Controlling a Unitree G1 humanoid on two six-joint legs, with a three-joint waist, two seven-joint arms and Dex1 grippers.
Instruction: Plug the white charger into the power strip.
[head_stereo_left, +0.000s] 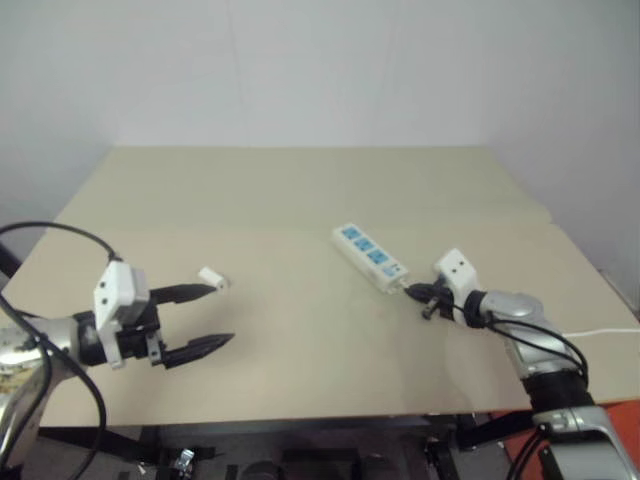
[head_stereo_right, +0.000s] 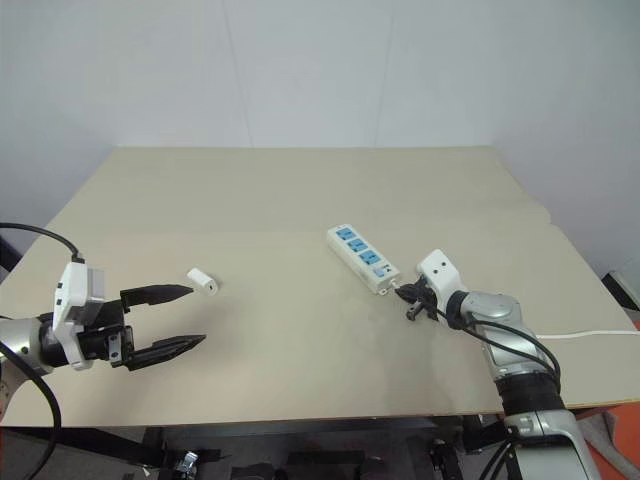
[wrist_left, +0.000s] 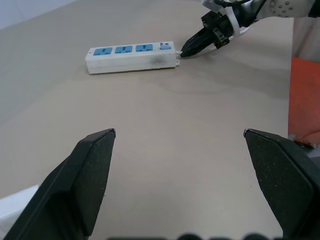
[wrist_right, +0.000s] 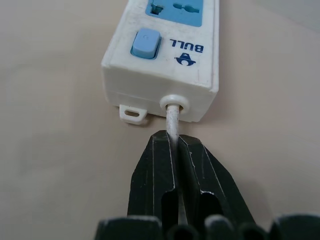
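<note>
Left eye view: tan table (head_stereo_left: 300, 190) against a pale wall. Power strip (head_stereo_left: 370, 257) lying flat and slantwise right of the table's centre, three blue sockets facing up. At its near end, right gripper (head_stereo_left: 412, 291) pinched tight on the thin white cord (head_stereo_left: 605, 332) just where it leaves the strip; the rest of the cord trailing off over the right edge of the table. White charger (head_stereo_left: 211, 278) lying on the left part of the table, well apart from the strip. Left gripper (head_stereo_left: 215, 314) spread wide, holding nothing, upper fingertip close by the charger, whether touching it cannot be told.

Right eye view: same layout. Charger here a little clear of the upper black finger, on bare table.

Left wrist view: two black fingers (wrist_left: 90, 172) set far apart with bare table between them. Beyond, the strip lengthwise, switch end toward the right gripper, whose closed tip meets the strip's cord end.

Right wrist view: strip's end close up, small blue switch (wrist_right: 145, 43) on top, cord coming out of a round collar and running straight down between the closed black fingers (wrist_right: 155, 172), clamped there.
</note>
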